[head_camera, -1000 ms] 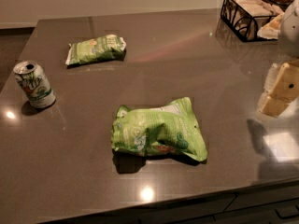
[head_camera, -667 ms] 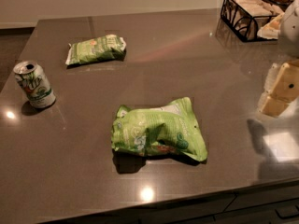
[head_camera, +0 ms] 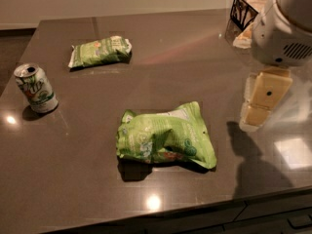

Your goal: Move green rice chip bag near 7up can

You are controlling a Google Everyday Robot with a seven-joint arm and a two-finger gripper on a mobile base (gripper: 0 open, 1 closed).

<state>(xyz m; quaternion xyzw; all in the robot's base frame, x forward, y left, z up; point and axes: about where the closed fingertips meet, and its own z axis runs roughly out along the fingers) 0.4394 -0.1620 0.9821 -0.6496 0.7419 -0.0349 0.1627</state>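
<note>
The green rice chip bag (head_camera: 165,138), puffy and lime-green with wrinkled foil, lies flat near the front middle of the dark table (head_camera: 185,67). The 7up can (head_camera: 35,88), small and silver-white with green lettering, stands upright at the table's left edge, well left of the bag. My gripper (head_camera: 261,101), cream-coloured, hangs under the white arm housing (head_camera: 282,30) at the right. It is above the table, to the right of the bag and apart from it, holding nothing that I can see.
A smaller, flatter green bag with a white end (head_camera: 100,51) lies at the back left. A black wire basket (head_camera: 248,9) with light items stands at the back right corner. The table's front edge runs just below the chip bag.
The arm and gripper have moved left and further into view, closer to the chip bag. The bags and the can have not moved.
</note>
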